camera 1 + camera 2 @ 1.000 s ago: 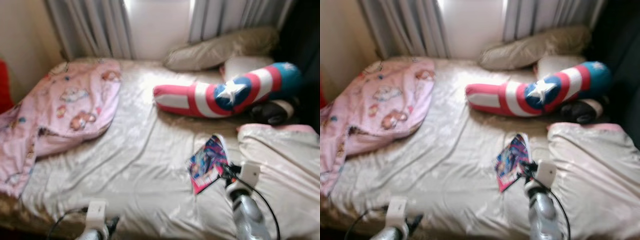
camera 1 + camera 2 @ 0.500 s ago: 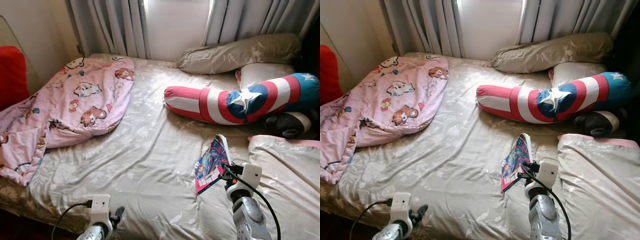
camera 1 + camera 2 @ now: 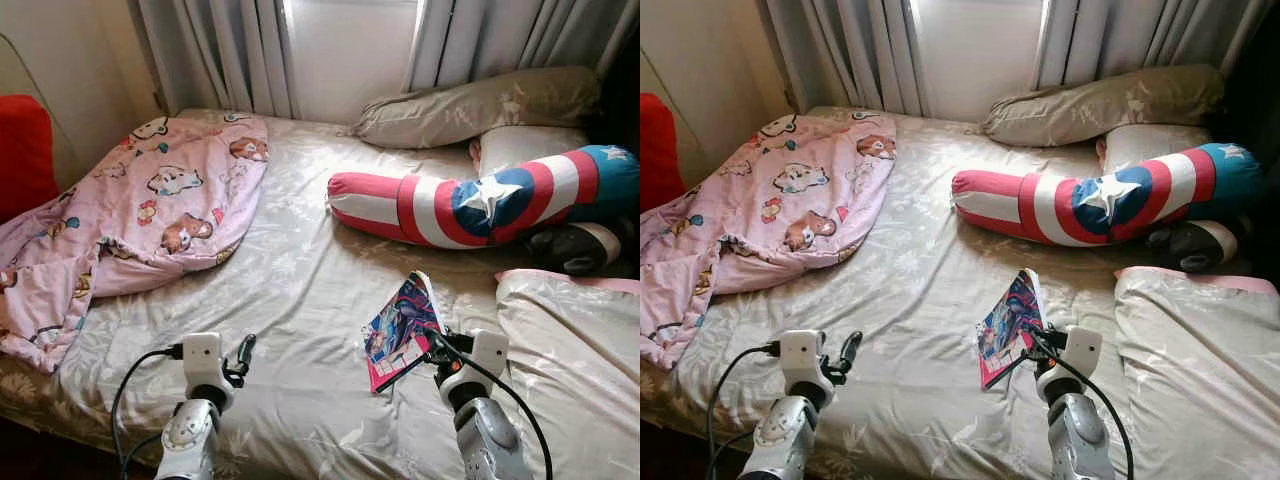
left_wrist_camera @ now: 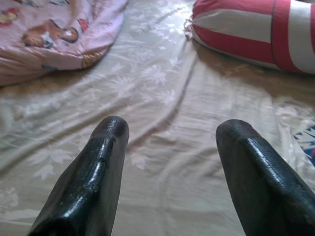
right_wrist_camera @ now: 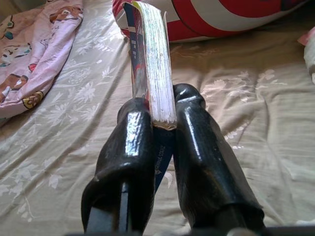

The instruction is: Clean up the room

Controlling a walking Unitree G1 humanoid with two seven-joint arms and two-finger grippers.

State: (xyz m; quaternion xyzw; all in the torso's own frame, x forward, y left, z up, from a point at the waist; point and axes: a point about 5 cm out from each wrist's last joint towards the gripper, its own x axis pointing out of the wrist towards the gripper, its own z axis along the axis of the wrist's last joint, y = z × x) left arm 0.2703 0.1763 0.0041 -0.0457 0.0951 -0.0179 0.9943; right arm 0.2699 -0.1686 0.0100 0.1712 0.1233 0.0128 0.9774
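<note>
comic book [image 3: 400, 328]: clamped in right hand [image 5: 158, 129], raised off bed [image 3: 300, 290]. left hand [image 4: 170, 147]: spread, nothing held. beyond both hands, unsorted: pink blanket [image 3: 150, 210], striped bolster [image 3: 480, 205]. tidying barely begun.

Both eye views look forward and down from the head over the bed [image 3: 300, 290] toward the curtains [image 3: 240, 50]. Each wrist view sits low and close above the sheet, facing the striped cushion [image 4: 256, 34].
</note>
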